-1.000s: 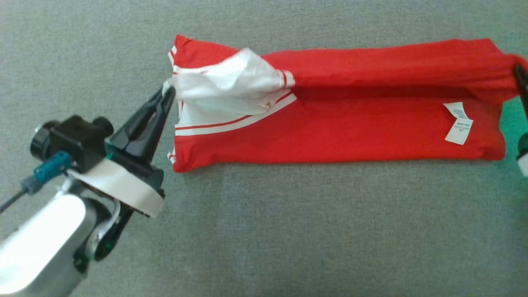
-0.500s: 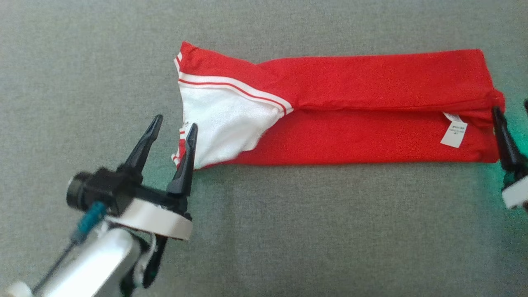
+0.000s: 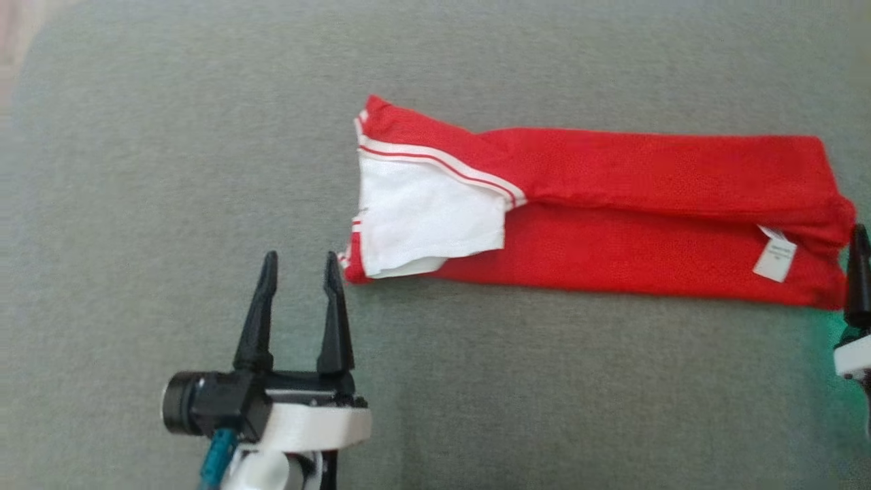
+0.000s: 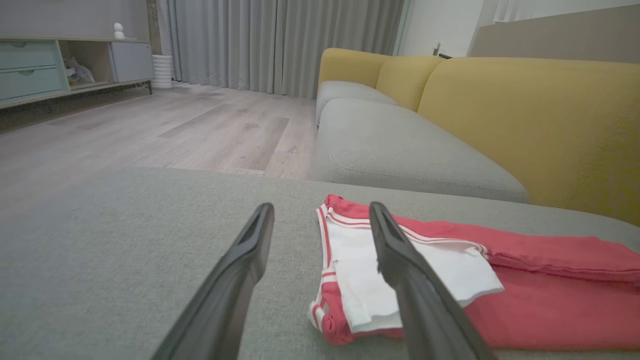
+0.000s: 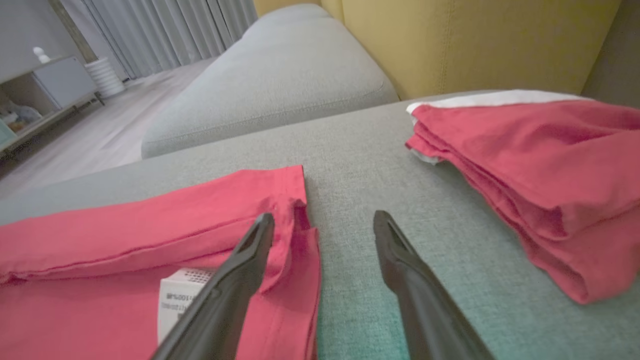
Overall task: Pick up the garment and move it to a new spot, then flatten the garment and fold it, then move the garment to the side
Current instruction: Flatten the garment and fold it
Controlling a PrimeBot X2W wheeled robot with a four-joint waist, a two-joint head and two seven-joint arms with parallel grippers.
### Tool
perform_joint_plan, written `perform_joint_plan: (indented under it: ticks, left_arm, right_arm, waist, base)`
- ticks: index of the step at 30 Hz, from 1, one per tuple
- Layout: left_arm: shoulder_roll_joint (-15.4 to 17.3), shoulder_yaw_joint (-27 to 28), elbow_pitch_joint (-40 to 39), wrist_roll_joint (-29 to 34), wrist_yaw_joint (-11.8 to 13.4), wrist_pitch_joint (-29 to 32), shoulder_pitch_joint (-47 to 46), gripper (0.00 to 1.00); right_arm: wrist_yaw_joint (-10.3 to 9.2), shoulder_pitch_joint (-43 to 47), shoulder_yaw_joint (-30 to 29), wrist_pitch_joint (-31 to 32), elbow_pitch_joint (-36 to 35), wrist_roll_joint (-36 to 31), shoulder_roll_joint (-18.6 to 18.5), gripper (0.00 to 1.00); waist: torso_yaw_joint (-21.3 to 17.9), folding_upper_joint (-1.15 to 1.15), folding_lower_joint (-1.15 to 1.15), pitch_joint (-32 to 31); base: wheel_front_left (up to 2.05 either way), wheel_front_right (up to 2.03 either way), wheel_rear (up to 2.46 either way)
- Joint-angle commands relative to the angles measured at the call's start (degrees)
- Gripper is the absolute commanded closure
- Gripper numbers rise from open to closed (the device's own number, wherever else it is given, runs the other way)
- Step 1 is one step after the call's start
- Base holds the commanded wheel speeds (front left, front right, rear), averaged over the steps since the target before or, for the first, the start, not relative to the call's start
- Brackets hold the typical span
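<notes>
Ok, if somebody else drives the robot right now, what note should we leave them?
Left gripper: open, empty, just beside the white end of the red garment.
Right gripper: open, empty, at the end with the label.
Garment: lying on the gray cushion, folded into a long strip.
Done: moved, flattened, first fold, it seems.
Left: probably fold it shorter, then move it aside, maybe by the other red pile.

White care label [image 5: 180, 300] on red garment [image 5: 125, 225], small dark print, perhaps a percentage, otherwise unreadable
</notes>
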Motion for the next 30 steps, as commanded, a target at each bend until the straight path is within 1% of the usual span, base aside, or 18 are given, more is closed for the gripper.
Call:
perform_joint_plan:
  ticks: [1,4,5,9,11,12,15,16,17,18,21,24,27,30]
  left_arm:
    - [-1.19,3.11,-1.77,1.98,-1.11,-0.43,-0.39,0.00]
    - [-3.68,4.36,-1.48,4.75,-3.41,-0.44,0.84,0.00]
    - [-3.68,4.36,-1.48,4.75,-3.41,-0.44,0.84,0.00]
    - [-5.80,5.88,-0.88,7.01,-5.98,-0.44,1.73,0.00]
    - [-6.48,6.71,-0.76,7.78,-6.91,-0.44,2.00,0.00]
    - [-6.98,7.48,-0.74,8.38,-7.68,-0.44,2.23,0.00]
    - [-7.45,8.65,-0.84,9.16,-8.44,-0.44,2.58,0.00]
    - [-7.56,9.01,-0.86,9.34,-8.63,-0.44,2.70,0.00]
    - [-7.65,9.34,-0.87,9.51,-8.81,-0.44,2.78,0.00]
    - [-7.73,9.65,-0.85,9.66,-8.95,-0.44,2.87,0.00]
    - [-7.89,10.20,-0.80,9.99,-9.41,-0.44,3.08,0.00]
    - [-7.97,10.44,-0.66,10.25,-9.85,-0.44,3.11,0.00]
    - [-8.00,10.60,-0.55,10.55,-10.24,-0.44,2.83,0.00]
    - [-8.02,10.64,-0.61,10.50,-10.32,-0.44,2.36,0.00]
  right_arm:
    - [-0.05,-2.35,-0.65,0.93,0.30,-1.75,-0.61,0.00]
    - [-0.05,-4.54,-1.99,3.21,3.66,-3.65,0.10,0.00]
    - [-0.05,-4.54,-1.99,3.21,3.66,-3.65,0.10,0.00]
    - [-0.05,-6.47,-2.45,7.51,8.22,-4.73,1.16,0.00]
    - [-0.05,-6.99,-2.27,10.18,10.32,-5.14,1.75,0.00]
    - [-0.05,-7.32,-2.07,12.53,11.97,-5.30,2.31,0.00]
    - [-0.05,-7.26,-1.53,16.13,12.73,-4.56,3.72,0.00]
    - [-0.05,-7.28,-1.29,16.82,12.45,-4.10,4.19,0.05]
    - [-0.05,-7.23,-1.07,17.27,12.00,-3.67,4.56,0.50]
    - [-0.05,-7.14,-0.87,17.36,11.43,-3.34,4.79,1.00]
    - [-0.05,-6.92,-0.69,16.79,9.83,-3.04,4.55,1.00]
    - [-0.05,-7.16,-1.37,16.01,8.79,-4.04,2.83,1.00]
    - [-0.05,-7.57,-2.55,16.60,7.91,-4.93,-0.55,1.00]
    - [-0.05,-8.30,-4.01,17.97,6.67,-5.47,-5.29,1.00]
  waist:
    - [1.85,0.00,0.01,-0.75]
    - [3.28,0.00,0.01,-0.75]
    - [3.28,0.00,0.01,-0.75]
    - [4.39,0.00,0.01,-0.82]
    - [4.65,0.00,0.01,-0.84]
    - [4.80,0.00,0.01,-0.87]
    - [4.61,0.00,0.01,-1.03]
    - [4.48,0.00,0.01,-1.07]
    - [4.32,0.00,0.01,-1.13]
    - [4.11,0.00,0.01,-1.22]
    - [3.20,0.00,0.01,-1.34]
    - [1.95,0.00,0.01,-1.31]
    - [0.61,0.00,0.01,-1.16]
    - [-0.72,0.00,0.01,-0.65]
  base:
    - [0.00,0.00,0.00]
    - [0.00,0.00,0.00]
    - [0.00,0.00,0.00]
    - [0.00,0.00,0.00]
    - [0.00,0.00,0.00]
    - [0.00,0.00,0.00]
    - [0.00,0.00,0.00]
    - [0.00,0.00,0.00]
    - [0.00,0.00,0.00]
    - [0.00,0.00,0.00]
    - [0.00,0.00,0.00]
    - [0.00,0.00,0.00]
    - [0.00,0.00,0.00]
    - [0.00,0.00,0.00]
